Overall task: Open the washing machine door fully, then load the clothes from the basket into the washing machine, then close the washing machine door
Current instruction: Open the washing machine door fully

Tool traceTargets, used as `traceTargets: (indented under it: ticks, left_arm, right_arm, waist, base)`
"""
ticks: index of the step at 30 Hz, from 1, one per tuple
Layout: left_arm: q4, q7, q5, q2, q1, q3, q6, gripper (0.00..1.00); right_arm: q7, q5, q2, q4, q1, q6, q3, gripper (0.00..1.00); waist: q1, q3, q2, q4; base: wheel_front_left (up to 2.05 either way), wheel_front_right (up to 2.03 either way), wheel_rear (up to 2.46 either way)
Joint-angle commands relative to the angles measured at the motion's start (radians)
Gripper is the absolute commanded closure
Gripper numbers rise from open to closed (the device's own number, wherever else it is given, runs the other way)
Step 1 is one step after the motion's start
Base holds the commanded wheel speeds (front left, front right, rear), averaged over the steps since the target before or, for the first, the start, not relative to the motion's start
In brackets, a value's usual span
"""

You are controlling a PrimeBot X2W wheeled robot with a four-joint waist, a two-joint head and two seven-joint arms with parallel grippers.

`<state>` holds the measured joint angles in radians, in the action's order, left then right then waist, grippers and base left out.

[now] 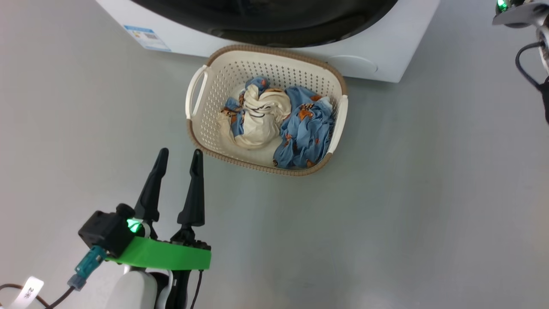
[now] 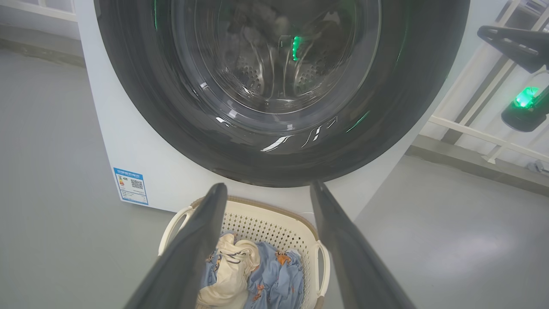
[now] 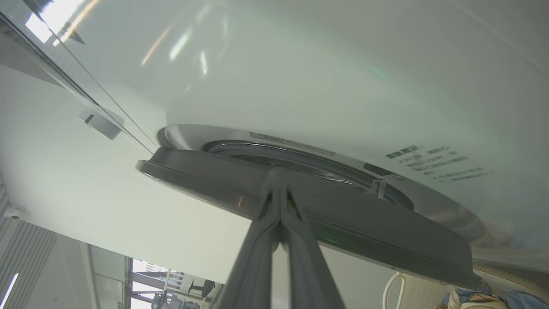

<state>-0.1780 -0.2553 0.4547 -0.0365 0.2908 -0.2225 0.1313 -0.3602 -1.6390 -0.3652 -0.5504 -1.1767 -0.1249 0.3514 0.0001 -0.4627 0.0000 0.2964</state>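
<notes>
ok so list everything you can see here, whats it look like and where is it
washing machine: one, white, behind the basket
washing machine door: one, glossy black with a clear glass centre, on the machine's front
label sticker: one, blue, low on the machine's front, left side
basket: one, cream with a brown rim, on the floor in front of the machine
clothes: one pile, light blue with orange-brown print plus cream-white, inside the basket
floor: grey, all around
left gripper: one, dark fingers, open, near the basket's left corner
right gripper: one, dark fingers, shut, tips at the door's rim
</notes>
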Motion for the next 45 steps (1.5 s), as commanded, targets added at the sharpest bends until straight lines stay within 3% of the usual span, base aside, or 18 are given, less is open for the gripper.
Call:
traceTargets:
  ticks: [1, 9, 25, 45]
  left_arm:
    - [0.032, -0.006, 0.008, -0.014, 0.022, 0.025, -0.001, 0.00]
    - [0.036, -0.006, 0.031, -0.014, 0.041, 0.010, -0.001, 0.00]
    - [0.047, -0.006, 0.063, -0.014, 0.051, -0.008, -0.001, 0.00]
    - [0.034, -0.006, 0.030, -0.014, 0.030, 0.010, -0.001, 0.00]
  right_arm:
    - [-0.018, -0.009, 0.006, 0.013, -0.027, -0.006, -0.001, 1.00]
    - [-0.095, 0.018, 0.008, -0.034, -0.101, -0.006, 0.009, 1.00]
    - [-0.122, 0.070, 0.017, -0.066, -0.167, -0.006, 0.033, 1.00]
    - [-0.178, 0.055, 0.036, -0.009, -0.014, -0.006, 0.072, 1.00]
  waist:
    - [-0.0001, -0.030, 0.0000, 0.021]
    - [-0.0001, -0.071, 0.0000, 0.051]
    - [-0.0001, -0.100, 0.0000, 0.086]
    - [-0.0001, -0.011, 0.0000, 0.072]
  base:
    - [0.00, 0.00, 0.00]
    - [0.00, 0.00, 0.00]
    - [0.00, 0.00, 0.00]
    - [0.00, 0.00, 0.00]
